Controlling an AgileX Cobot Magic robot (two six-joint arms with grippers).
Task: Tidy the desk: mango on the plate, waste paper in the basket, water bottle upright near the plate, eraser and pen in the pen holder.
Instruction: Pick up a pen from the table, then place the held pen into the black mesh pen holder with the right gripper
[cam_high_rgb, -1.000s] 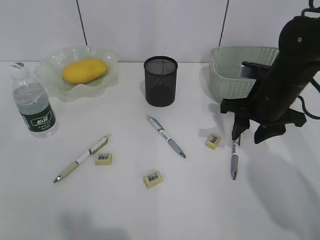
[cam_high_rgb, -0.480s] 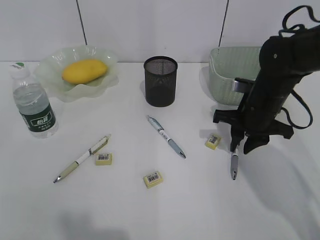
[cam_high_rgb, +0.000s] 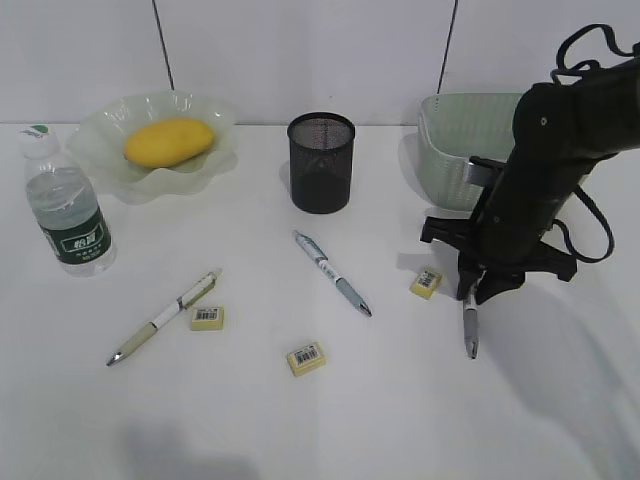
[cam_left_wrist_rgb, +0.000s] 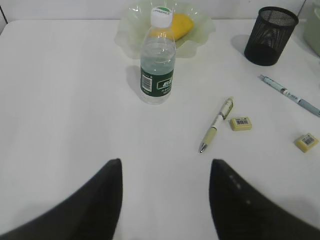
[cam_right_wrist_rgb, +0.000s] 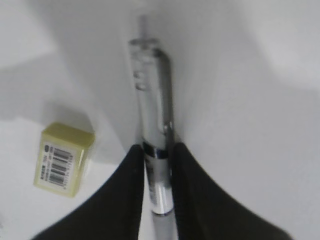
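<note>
My right gripper (cam_high_rgb: 475, 293) is down on the desk (cam_high_rgb: 400, 420), its fingers pressed against both sides of a grey pen (cam_right_wrist_rgb: 150, 100) whose tip (cam_high_rgb: 470, 340) points toward the front edge. A yellow eraser (cam_right_wrist_rgb: 62, 159) lies just left of it. My left gripper (cam_left_wrist_rgb: 165, 167) hangs open over bare desk, holding nothing. The mango (cam_high_rgb: 168, 141) lies on the plate (cam_high_rgb: 100, 125). Beside the plate the water bottle (cam_high_rgb: 68, 205) stands upright. The pen holder (cam_high_rgb: 321, 162) is at the back centre and the basket (cam_high_rgb: 460, 150) at the back right. The waste paper is out of view.
Two more pens lie on the desk, a pale-green one (cam_high_rgb: 165, 316) at front left and a blue-grey one (cam_high_rgb: 333, 273) in the middle. Two more erasers (cam_high_rgb: 207, 318) (cam_high_rgb: 306, 358) lie near them. My right arm (cam_high_rgb: 545, 150) leans over in front of the basket.
My right gripper has come down over the grey pen and closed from part open until its fingers meet the barrel. The left gripper has not moved.
</note>
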